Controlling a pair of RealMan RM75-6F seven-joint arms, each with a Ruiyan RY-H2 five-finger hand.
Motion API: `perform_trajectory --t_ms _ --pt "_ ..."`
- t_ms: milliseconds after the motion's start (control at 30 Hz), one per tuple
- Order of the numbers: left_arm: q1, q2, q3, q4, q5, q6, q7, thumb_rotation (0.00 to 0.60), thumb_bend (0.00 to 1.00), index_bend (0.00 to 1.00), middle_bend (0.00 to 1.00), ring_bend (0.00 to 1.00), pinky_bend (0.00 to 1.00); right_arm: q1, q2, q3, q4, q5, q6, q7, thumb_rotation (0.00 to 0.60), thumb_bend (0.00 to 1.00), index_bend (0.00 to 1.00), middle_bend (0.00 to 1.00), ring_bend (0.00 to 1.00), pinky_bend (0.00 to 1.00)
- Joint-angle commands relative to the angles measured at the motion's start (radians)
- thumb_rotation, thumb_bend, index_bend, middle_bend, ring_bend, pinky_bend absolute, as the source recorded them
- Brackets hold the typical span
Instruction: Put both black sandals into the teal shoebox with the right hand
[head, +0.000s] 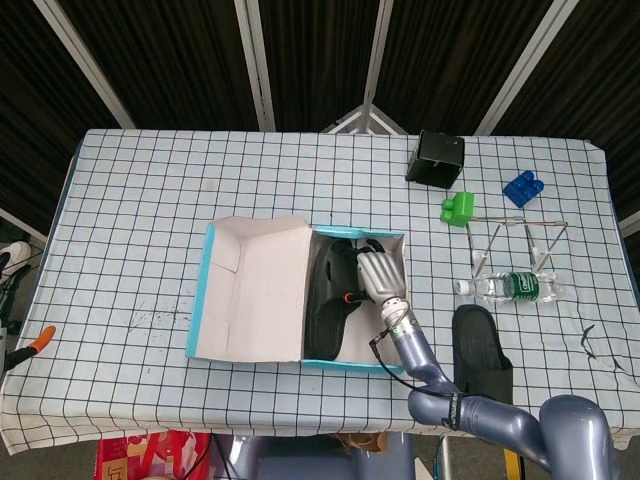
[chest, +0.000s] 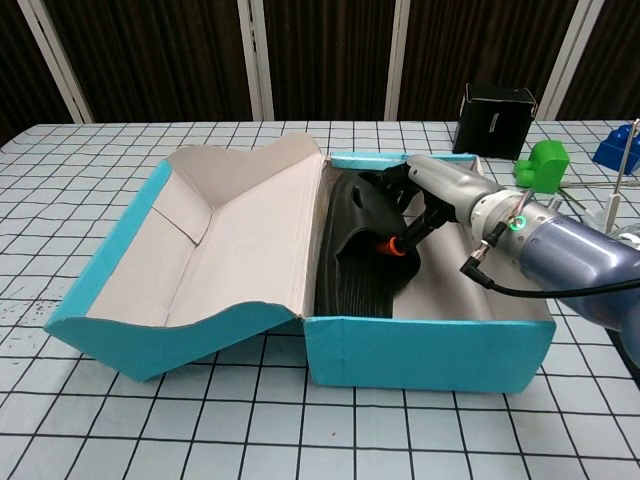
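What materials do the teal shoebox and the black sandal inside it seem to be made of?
The teal shoebox looks like cardboard: thin flat walls, matt teal outside, plain greyish-brown inside, with folded lid flaps. The black sandal in it, held by the right hand, looks like moulded rubber or foam: matt black, one piece, with fine ridges across the footbed. Rubber or foam cannot be told apart from here.
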Motion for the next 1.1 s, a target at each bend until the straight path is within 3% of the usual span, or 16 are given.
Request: perform_trajectory --t_ms 33,600,1100 --pt "0.0 0.0 0.0 0.0 0.0 0.0 0.0 0.6 0.2 0.14 0.0 0.0 0.08 0.01 -0.005 0.005 0.006 0.005 -0.01 -0.006 0.6 0.47 0.64 0.56 0.34 0.12" --pt "-0.006 -0.005 0.003 0.005 0.0 -0.013 0.009 0.6 0.2 0.14 0.0 0.0 0.08 0.076 -0.06 0.037 0.115 -0.002 -0.061 0.032 0.6 0.47 0.64 0.56 0.34 0.12" --pt "-0.013 -0.011 0.01 0.005 0.007 -0.026 0.024 0.6 0.2 0.14 0.0 0.0 0.08 0.083 -0.049 0.047 0.131 0.012 -0.056 0.016 0.6 0.47 0.64 0.56 0.34 0.11"
